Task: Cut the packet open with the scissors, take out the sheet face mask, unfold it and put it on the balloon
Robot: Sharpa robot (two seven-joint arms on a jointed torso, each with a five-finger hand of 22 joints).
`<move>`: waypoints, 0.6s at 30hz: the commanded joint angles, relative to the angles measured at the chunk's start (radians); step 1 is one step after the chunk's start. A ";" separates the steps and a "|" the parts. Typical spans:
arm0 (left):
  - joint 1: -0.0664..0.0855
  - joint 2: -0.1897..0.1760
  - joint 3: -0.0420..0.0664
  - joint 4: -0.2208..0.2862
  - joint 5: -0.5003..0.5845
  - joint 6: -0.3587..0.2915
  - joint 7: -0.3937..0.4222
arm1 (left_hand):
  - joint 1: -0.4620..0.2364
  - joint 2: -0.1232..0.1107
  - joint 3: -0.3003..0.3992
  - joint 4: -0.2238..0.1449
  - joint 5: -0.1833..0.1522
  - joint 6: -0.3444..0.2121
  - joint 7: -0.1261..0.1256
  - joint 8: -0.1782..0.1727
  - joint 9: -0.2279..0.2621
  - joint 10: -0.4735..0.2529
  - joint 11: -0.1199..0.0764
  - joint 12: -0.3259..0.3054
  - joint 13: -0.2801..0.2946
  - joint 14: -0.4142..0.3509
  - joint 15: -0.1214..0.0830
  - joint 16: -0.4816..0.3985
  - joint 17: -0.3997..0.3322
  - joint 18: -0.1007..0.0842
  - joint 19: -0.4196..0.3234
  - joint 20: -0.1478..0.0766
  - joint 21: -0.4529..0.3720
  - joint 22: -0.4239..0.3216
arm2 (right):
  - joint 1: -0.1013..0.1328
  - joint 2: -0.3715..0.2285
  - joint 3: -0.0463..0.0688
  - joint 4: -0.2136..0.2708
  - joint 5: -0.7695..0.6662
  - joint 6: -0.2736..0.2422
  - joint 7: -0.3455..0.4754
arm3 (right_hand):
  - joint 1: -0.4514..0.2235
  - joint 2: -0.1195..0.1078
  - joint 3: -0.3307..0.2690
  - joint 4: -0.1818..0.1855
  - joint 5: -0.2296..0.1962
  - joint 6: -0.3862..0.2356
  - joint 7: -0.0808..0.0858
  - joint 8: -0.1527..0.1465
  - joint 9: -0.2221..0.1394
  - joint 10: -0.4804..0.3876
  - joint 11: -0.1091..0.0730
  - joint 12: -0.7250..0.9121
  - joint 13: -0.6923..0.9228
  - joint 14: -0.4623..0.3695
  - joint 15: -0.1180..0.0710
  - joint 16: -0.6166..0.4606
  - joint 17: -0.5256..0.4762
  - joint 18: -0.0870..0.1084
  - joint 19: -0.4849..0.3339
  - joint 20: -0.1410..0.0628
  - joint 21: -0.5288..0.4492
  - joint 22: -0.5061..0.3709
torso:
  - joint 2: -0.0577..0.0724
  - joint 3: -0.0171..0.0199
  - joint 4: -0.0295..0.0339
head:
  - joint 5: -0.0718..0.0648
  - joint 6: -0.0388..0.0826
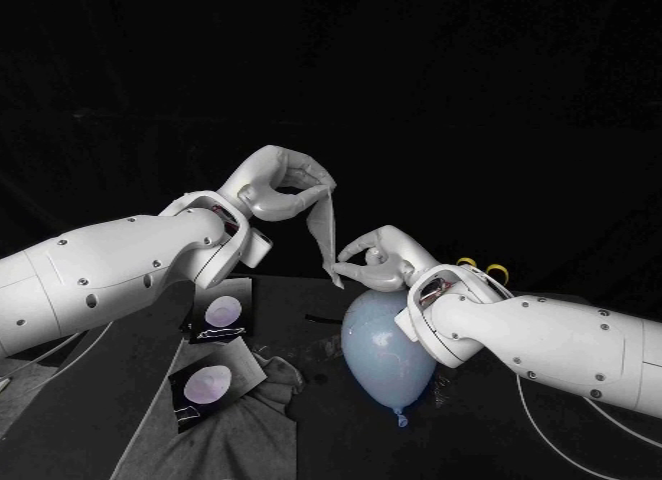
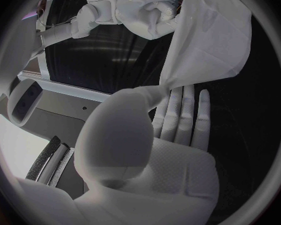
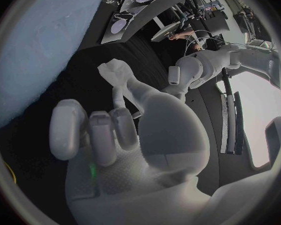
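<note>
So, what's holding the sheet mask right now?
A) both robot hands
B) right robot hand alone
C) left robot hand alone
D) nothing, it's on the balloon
A: the sheet face mask stretches between the left robot hand and the right robot hand, each pinching an end, above the balloon.

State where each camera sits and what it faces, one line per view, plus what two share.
Head view: on the head, looking down; both arms, left hand and right hand pinching the sheet mask near the balloon.
Left wrist view: behind the left hand, facing the sheet mask and right hand.
Right wrist view: behind the right hand, facing the balloon.
Shared: head and left wrist views both show the sheet mask.
</note>
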 commanded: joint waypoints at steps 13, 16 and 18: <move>0.003 0.002 0.002 0.001 0.018 -0.003 0.010 | -0.001 0.010 0.005 0.001 0.005 0.006 -0.001 0.002 0.027 0.001 0.007 -0.005 0.000 -0.006 -0.001 0.005 0.001 -0.006 -0.008 0.001 0.007 0.001 | -0.003 0.010 0.000 0.008 -0.009 0.024 0.030 | 0.129 0.071 0.055 -0.047 -0.004 0.080 -0.042 0.072 0.025 0.073 -0.040 0.075 0.212 0.113 -0.047 0.005 0.264 -0.019 0.026 -0.026 0.045 0.200 | 0.000 0.0004 0.0007 | -0.002 -0.001; 0.003 0.002 0.002 0.001 0.021 -0.004 0.009 | -0.001 0.010 0.005 0.001 0.005 0.006 -0.001 0.002 0.027 0.001 0.007 -0.005 0.000 -0.006 -0.001 0.005 0.001 -0.006 -0.008 0.001 0.007 0.001 | -0.004 0.013 0.000 0.007 -0.010 0.029 0.035 | 0.141 0.087 0.075 -0.060 -0.004 0.087 -0.045 0.092 0.039 0.095 -0.044 0.106 0.240 0.113 -0.052 0.005 0.264 -0.023 0.034 -0.032 0.064 0.205 | 0.000 0.0005 0.0004 | -0.002 -0.001; 0.003 0.002 0.002 0.000 0.022 -0.005 0.009 | -0.001 0.010 0.005 0.001 0.005 0.006 -0.001 0.002 0.027 0.001 0.007 -0.005 0.000 -0.006 -0.001 0.005 0.001 -0.006 -0.008 0.001 0.007 0.001 | -0.005 0.015 0.000 0.007 -0.011 0.032 0.037 | 0.139 0.088 0.082 -0.063 -0.004 0.088 -0.046 0.099 0.045 0.098 -0.044 0.111 0.245 0.113 -0.053 0.005 0.264 -0.024 0.036 -0.034 0.068 0.206 | 0.000 0.0002 0.0006 | -0.002 -0.001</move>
